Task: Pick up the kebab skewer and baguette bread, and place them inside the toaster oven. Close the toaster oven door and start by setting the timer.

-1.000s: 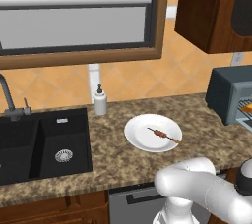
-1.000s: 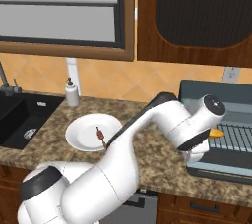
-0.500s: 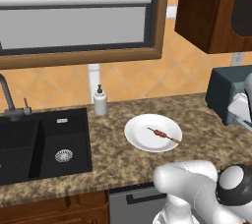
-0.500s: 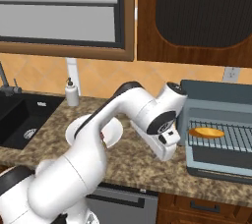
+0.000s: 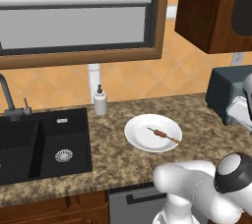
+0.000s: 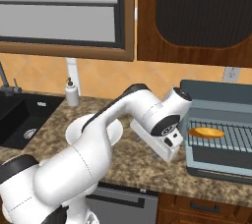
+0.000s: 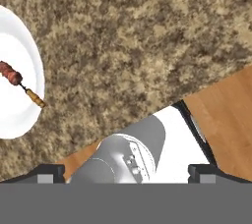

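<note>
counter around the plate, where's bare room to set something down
Bare granite lies between the sink and plate, and along the front edge below the plate. Right of the plate, toward the toaster oven, the arm crowds the counter.

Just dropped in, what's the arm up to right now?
The baguette bread already lies on the wire rack inside the toaster oven, whose door hangs open. The kebab skewer is on the white plate on the counter, untouched. The gripper is open and empty, looking down over the granite counter with the plate's edge at one side, so the skewer looks like the next pickup.
</note>
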### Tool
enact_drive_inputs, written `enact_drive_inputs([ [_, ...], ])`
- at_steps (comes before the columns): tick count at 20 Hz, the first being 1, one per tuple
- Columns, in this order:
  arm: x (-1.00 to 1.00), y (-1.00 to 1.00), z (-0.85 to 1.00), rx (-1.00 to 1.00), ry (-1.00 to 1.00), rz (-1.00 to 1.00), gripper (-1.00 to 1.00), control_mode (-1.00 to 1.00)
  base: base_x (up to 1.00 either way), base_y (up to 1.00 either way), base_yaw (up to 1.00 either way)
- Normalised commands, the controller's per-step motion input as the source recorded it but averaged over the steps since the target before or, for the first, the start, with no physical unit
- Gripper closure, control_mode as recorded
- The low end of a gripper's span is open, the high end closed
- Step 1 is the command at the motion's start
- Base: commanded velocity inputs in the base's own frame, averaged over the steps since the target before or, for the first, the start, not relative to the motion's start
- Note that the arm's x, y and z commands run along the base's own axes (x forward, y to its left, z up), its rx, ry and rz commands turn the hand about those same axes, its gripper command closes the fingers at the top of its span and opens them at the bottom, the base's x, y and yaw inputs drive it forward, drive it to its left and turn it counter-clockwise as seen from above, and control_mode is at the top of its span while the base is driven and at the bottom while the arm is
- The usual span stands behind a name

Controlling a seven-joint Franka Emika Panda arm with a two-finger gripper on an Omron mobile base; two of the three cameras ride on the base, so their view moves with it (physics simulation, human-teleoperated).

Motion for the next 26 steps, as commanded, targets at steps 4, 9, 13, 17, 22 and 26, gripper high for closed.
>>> enact_drive_inputs([
  [4, 0.01, 0.00, 0.00, 0.00, -0.05, 0.21, -1.00, -1.00, 0.00, 0.00, 0.00],
  [9, 0.00, 0.40, 0.02, -0.01, 0.00, 0.03, -1.00, -1.00, 0.00, 0.00, 0.00],
  [13, 0.09, 0.51, 0.03, -0.03, 0.00, -0.03, -1.00, -1.00, 0.00, 0.00, 0.00],
  [17, 0.04, 0.67, 0.04, -0.07, 0.01, -0.05, -1.00, -1.00, 0.00, 0.00, 0.00],
  [22, 0.00, 0.63, 0.00, -0.06, 0.00, -0.03, -1.00, -1.00, 0.00, 0.00, 0.00],
  [26, 0.04, 0.59, 0.00, -0.06, 0.00, -0.02, -1.00, -1.00, 0.00, 0.00, 0.00],
])
